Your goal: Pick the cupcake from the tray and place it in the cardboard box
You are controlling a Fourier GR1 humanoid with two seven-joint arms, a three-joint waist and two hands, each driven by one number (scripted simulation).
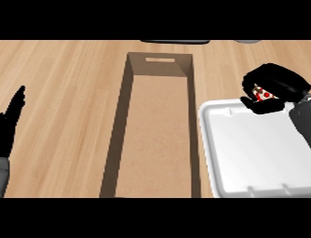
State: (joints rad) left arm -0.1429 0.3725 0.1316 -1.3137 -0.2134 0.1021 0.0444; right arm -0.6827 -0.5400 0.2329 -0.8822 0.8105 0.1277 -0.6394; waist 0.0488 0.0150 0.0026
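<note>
Right robot hand [276,88] is gripping the cupcake [262,94] over the tray [254,153] corner; left robot hand [5,128] is resting open beside the cardboard box [155,135].

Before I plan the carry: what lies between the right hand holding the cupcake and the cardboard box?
In the head view, only the white tray's upper-left corner and bare wooden counter separate the right hand from the cardboard box.

The box [155,130] stood on the counter [55,83] at the middle of the view, running lengthwise away from the robot. The tray [254,153] lay just to its right, their sides nearly touching. The right hand [276,88] held the cupcake [262,94] above the tray's far corner (mostly hidden by fingers). The left hand [3,130] rested well left of the box.
</note>
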